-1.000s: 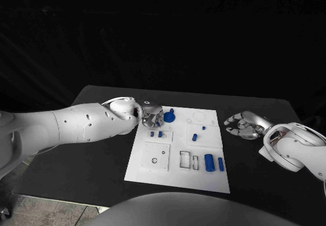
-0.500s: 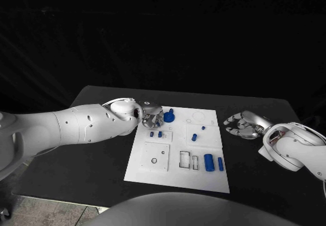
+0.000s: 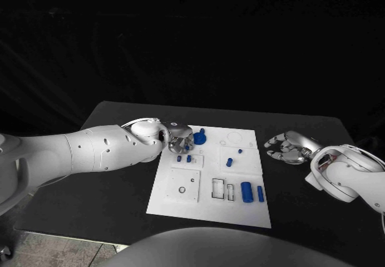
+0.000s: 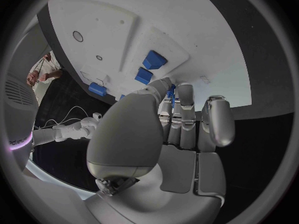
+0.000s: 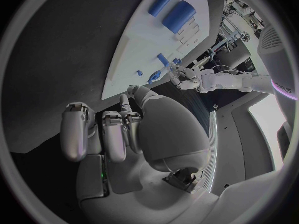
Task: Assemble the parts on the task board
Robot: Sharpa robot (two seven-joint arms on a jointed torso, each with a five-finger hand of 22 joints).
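My left hand [image 3: 178, 139] hovers over the task board's [image 3: 210, 207] far left corner, fingers curled around a small blue part [image 4: 170, 91]. The large blue part [image 3: 200, 137] sits just right of it. My right hand [image 3: 287, 148] hovers above the desk [image 3: 312, 206] right of the board, fingers curled and holding nothing.

I see a black table [image 3: 112, 183] and on it the white task board [image 3: 210, 207]. The parts on the board are blue: a wide blue block [image 3: 247, 191], a thin blue bar [image 3: 261, 193] beside it, a small blue peg [image 3: 230, 162] and a round blue piece [image 3: 200, 137] near the far edge. The board has thin dark outlines around its recesses. Both arms are white. The left hand [image 3: 178, 140] is silver, and the right hand [image 3: 287, 149] is silver with dark gaps between the fingers.
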